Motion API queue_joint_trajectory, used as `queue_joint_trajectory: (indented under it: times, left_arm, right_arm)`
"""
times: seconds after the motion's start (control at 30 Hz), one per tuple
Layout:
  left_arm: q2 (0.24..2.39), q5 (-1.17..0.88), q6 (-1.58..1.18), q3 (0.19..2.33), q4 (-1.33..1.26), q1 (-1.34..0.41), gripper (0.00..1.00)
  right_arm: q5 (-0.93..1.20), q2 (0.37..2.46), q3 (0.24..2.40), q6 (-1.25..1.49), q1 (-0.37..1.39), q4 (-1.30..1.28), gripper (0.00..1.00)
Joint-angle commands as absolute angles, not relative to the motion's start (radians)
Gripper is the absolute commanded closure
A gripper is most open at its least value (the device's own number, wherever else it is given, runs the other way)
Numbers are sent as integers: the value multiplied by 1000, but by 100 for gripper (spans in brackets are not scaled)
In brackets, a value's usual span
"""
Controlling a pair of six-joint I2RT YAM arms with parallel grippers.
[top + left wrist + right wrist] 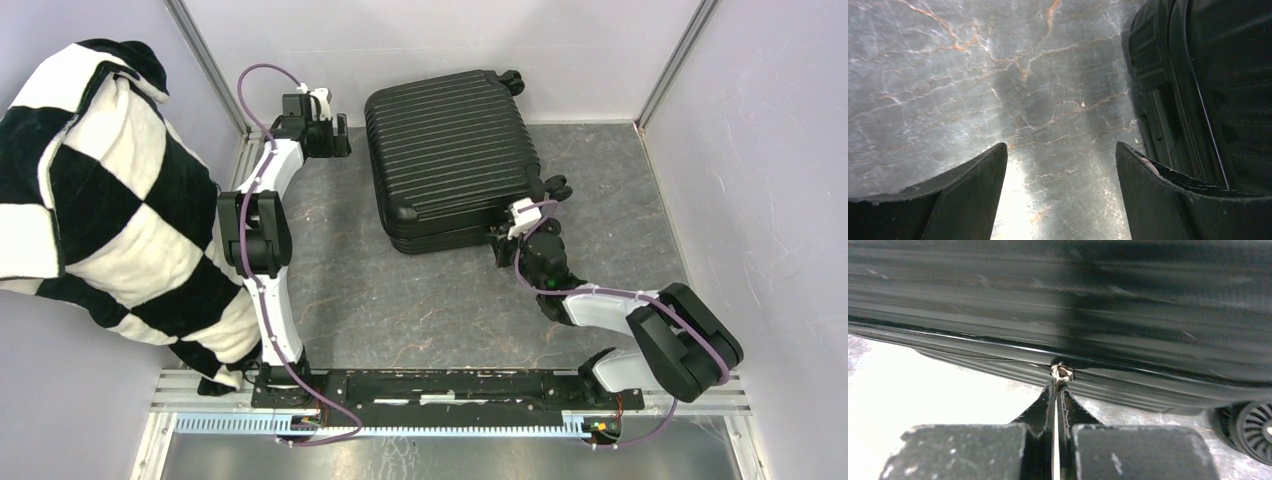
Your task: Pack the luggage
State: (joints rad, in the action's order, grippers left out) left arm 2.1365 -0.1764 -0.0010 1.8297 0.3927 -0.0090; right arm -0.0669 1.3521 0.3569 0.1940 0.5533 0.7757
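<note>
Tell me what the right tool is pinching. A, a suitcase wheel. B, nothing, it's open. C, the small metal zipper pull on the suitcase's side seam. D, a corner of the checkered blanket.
C: the right wrist view shows the right tool shut on the zipper pull at the side seam of the closed luggage.

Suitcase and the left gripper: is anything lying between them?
Nothing. Only bare grey marbled table lies between the open left gripper and the suitcase, as the left wrist and top views show.
</note>
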Motion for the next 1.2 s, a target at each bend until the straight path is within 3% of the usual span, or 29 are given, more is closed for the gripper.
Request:
queue_joint_trajectory:
  times: [0.0,0.23,0.8,1.0,1.17]
  left_arm:
    - [2099,-227,-85,1827,351,-46,15]
    - [1978,-269,-6,1513,255,-118,15]
    - [1854,-293,19,1294,203,-163,17]
    - [1787,-322,4,1295,262,-95,17]
    - [1734,-328,30,1271,277,-52,16]
  right_arm:
    - [-42,1373,447,185,621,790,100]
    - [-67,1399,486,188,692,770,100]
    - [30,1638,736,220,928,844,100]
    - [-53,1512,712,218,874,714,67]
    - [-4,1308,780,330,596,434,54]
